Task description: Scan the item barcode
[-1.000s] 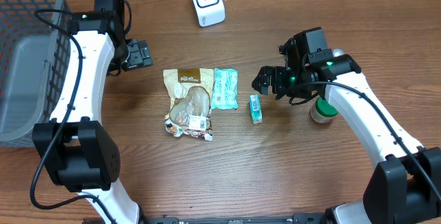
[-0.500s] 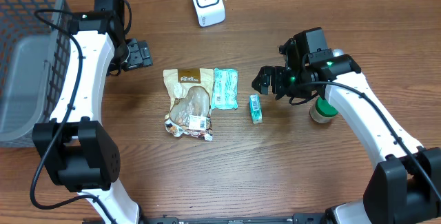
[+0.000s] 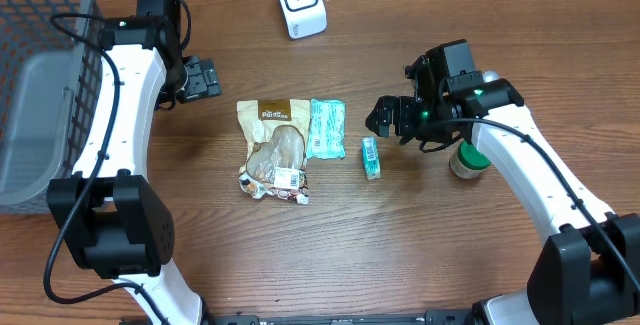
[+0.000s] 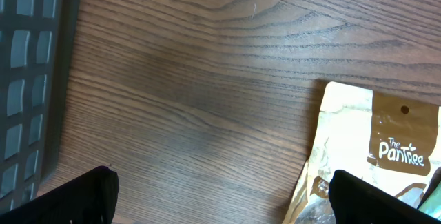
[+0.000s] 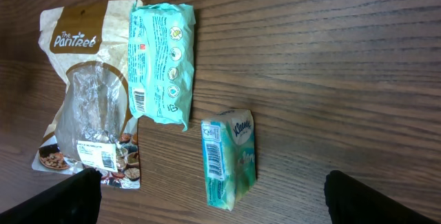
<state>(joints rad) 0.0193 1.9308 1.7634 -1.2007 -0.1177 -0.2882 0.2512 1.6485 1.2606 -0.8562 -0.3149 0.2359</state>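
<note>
The right fingers (image 3: 385, 117) hang wide open and empty near a tissue pack (image 3: 371, 157) on the wooden surface (image 3: 420, 255); the left fingers (image 3: 203, 77), equally spread, hold nothing.

— What's there to scan?
— Three packs lying flat in a row on the desk (image 3: 420, 255). The brown-and-white Pantree pouch (image 3: 274, 149) is on the left, clear window up, with a white sticker near its bottom edge.
— And next to it?
— A teal packet (image 3: 326, 127), touching the pouch's right edge, barcode facing up. Just beside that, not touching, lies a small Kleenex tissue pack (image 3: 371, 157), its barcode in view too.
— The scanner?
— The white scanner (image 3: 301, 2) stands well apart, near the far edge.
</note>
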